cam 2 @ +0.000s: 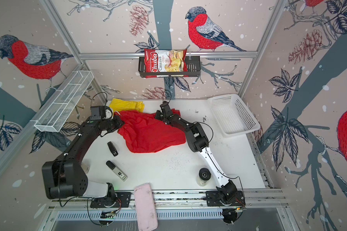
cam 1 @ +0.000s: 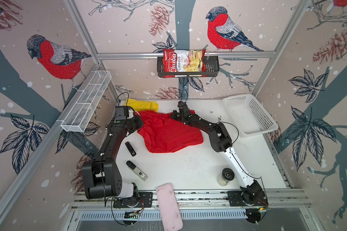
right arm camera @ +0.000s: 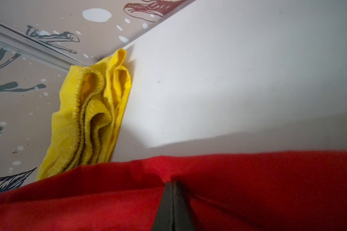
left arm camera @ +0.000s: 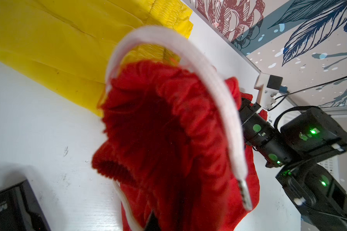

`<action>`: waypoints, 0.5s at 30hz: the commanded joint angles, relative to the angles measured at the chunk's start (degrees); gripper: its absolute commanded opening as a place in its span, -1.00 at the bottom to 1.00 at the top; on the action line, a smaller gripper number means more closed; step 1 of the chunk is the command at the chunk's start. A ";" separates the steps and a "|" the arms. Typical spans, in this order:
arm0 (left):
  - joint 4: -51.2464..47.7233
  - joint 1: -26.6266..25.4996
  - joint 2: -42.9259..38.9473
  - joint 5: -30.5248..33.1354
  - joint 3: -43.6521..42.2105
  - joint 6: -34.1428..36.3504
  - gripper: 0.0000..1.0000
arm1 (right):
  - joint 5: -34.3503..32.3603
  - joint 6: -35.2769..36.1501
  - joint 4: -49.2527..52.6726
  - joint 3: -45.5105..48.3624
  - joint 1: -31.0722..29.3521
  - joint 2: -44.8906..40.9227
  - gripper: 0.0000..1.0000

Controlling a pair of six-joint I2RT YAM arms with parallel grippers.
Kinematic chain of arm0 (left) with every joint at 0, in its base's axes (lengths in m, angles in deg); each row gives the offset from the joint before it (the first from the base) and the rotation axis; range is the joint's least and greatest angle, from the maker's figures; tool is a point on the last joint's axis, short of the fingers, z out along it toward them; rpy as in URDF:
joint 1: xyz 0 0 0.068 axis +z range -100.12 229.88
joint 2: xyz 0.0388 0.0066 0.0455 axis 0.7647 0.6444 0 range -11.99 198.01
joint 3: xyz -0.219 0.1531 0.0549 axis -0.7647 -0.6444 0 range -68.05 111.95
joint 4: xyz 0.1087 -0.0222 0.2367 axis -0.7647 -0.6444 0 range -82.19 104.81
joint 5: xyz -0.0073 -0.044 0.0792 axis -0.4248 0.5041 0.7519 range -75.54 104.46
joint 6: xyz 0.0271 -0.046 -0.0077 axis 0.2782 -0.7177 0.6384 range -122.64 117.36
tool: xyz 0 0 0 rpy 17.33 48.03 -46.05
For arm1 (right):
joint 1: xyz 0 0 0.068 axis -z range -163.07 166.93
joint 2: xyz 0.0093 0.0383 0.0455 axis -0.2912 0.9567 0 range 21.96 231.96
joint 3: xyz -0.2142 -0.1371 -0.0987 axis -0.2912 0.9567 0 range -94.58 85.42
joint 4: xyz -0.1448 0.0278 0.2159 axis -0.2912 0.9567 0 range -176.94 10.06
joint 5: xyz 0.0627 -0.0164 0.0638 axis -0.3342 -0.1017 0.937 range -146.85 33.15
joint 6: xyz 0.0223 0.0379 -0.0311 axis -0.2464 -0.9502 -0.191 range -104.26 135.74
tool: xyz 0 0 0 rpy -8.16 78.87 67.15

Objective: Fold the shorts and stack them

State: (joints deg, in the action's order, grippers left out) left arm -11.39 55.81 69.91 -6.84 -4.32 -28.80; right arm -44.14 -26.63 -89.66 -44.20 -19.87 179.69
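L gripper [cam 1: 139, 123] & R gripper [right arm camera: 172, 192] both pinched shut on red shorts [cam 1: 168, 134], mid-table [cam 1: 188, 166]. Yellow shorts [cam 1: 140, 105] bunched just behind, at back edge. Risks: thin fabric slips from a pinch during the fold, or loose drawstring [left arm camera: 218, 100] snags.

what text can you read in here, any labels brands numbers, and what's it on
"Chuba": chips bag in the black wall basket.
"Cassava Chips": same bag.
Bag's small print: too small to read.
Label on the grey stick device: too small to read.
White letters on the black device, left wrist view: cut off, blurred.
No print visible on the red shorts or yellow shorts.
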 commanded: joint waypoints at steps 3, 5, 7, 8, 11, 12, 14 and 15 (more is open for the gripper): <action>1.68 0.28 0.25 -1.09 -0.07 -0.05 -1.00 | -0.66 -3.07 -2.87 -2.58 1.83 1.21 -0.93; 1.58 0.23 0.53 -1.43 0.01 -0.12 -1.00 | -1.37 -0.94 -2.03 -1.68 1.90 -1.30 -0.93; 1.51 0.24 0.62 -1.78 0.00 -0.17 -1.00 | -3.12 2.18 -0.99 1.72 1.49 -5.66 -0.93; 1.58 0.24 0.49 -1.73 0.03 -0.13 -1.00 | -4.19 3.55 -0.93 3.91 1.19 -7.98 -0.93; 1.76 0.30 0.01 -1.17 -0.13 -0.22 -1.00 | -8.30 7.87 -1.86 13.66 -0.56 -16.60 -0.94; 1.69 0.29 0.01 -1.20 -0.04 -0.22 -1.00 | -9.75 9.06 -2.27 17.06 -1.42 -19.46 -0.94; 1.75 0.22 0.01 -1.43 -0.02 -0.22 -1.00 | -11.35 10.03 -1.82 21.40 -2.91 -23.00 -0.94; 1.76 0.23 0.01 -1.55 -0.07 -0.22 -1.00 | -11.50 10.03 -1.23 22.91 -3.71 -24.11 -0.94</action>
State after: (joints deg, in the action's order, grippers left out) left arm -11.21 55.81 70.33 -7.80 -4.37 -29.34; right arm -51.83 -20.23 -89.88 -24.33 -22.18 162.90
